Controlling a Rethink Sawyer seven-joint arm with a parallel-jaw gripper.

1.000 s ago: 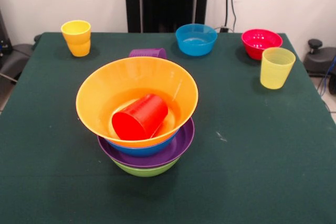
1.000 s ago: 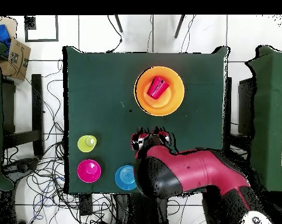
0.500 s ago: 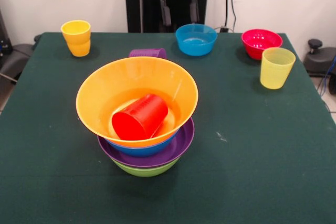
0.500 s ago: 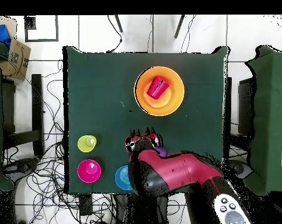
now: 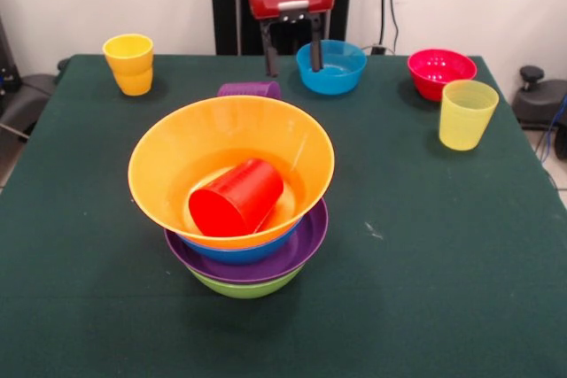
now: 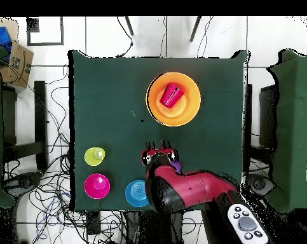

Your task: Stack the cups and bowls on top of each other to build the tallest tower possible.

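A Sawyer arm's pincer (image 5: 291, 57) hangs with its two dark fingers spread apart and nothing between them, above the far part of the green-covered bench (image 5: 443, 263). In the front view its tips sit just over the purple cup (image 5: 250, 89), which lies on its side, and just beside the translucent blue bowl (image 5: 331, 65); whether a finger touches that bowl cannot be told.

Nearer the camera stands the tower (image 5: 239, 210): a green bowl (image 5: 246, 289) at the bottom, a purple bowl (image 5: 292, 254) nested in it, a blue bowl (image 5: 237, 250) above that, and the wide orange bowl (image 5: 177, 148) on top. A red cup (image 5: 236, 197) lies tipped on its side inside the orange bowl, its mouth turned away from the camera.

The other pieces sit well apart at the far edge of the bench. The orange-yellow cup (image 5: 129, 63) stands upright at the far left corner in the front view. The red-pink bowl (image 5: 440, 72) sits at the far right, with the pale yellow cup (image 5: 466, 113) upright just in front of it.

From overhead, the red and black arm (image 6: 187, 190) reaches in from the bottom edge, covering most of the purple cup.
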